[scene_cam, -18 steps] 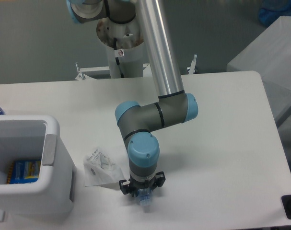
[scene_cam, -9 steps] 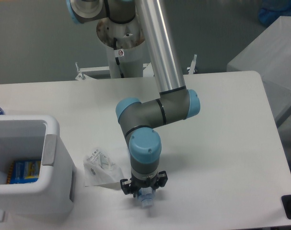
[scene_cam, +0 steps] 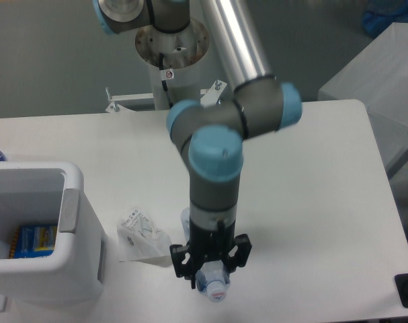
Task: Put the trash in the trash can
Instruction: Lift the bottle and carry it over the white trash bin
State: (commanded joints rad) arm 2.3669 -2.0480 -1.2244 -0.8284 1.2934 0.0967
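Note:
My gripper [scene_cam: 212,270] points down at a tilt near the table's front edge, raised above the surface and shut on the clear plastic bottle [scene_cam: 216,288]. The bottle's capped end pokes out below the fingers; the wrist hides the rest. The crumpled white wrapper [scene_cam: 142,237] with black print lies flat on the table just left of the gripper. The white trash can [scene_cam: 74,202] with a grey side panel stands at the front left, a short way beyond the wrapper.
A blue and yellow item [scene_cam: 35,239] lies inside the trash can. A dark object [scene_cam: 406,291] sits at the table's front right corner. The arm's base mount [scene_cam: 170,54] stands behind the table's far edge.
The arm has risen from the table, lifting the bottle with it, so the wrist and gripper now look larger and sit slightly further right.

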